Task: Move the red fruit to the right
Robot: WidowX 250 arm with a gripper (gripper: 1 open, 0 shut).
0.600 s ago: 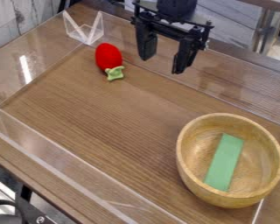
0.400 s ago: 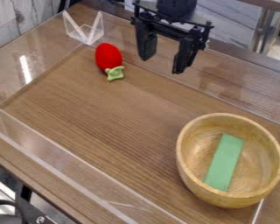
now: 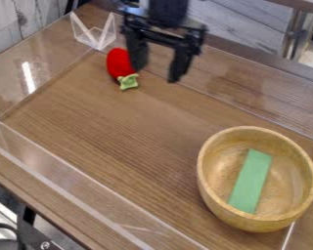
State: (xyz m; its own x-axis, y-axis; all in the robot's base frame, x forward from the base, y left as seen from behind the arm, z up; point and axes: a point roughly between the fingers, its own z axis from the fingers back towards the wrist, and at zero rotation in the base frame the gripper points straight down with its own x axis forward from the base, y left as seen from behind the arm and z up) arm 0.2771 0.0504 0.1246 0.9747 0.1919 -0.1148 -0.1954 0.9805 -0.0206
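One robot arm reached in from the top of the view, and its one dark hand (image 3: 159, 57) hung over the far part of the brown wooden surface (image 3: 113, 142). The hand was open, with two fingers set well apart, and its outline was blurred. One red fruit (image 3: 118, 62) lay toward the upper left of the surface, just beside the finger on the left of the view; whether the two touched could not be told. The fruit had one light green leafy cap (image 3: 128, 82), which pointed toward the near side of the surface. One clear, pale-edged object (image 3: 91, 32) stood near the far left corner, beyond the fruit, and its exact kind could not be made out. One round, light tan bowl (image 3: 217, 166) sat at the lower right, well apart from the fruit and the hand. It held one green rectangular block (image 3: 252, 182), which lay at a slant, its long side running from the upper right to the lower left. At the lower left corner of the view, one black curved piece (image 3: 8, 234) showed in part, cut off by the edge
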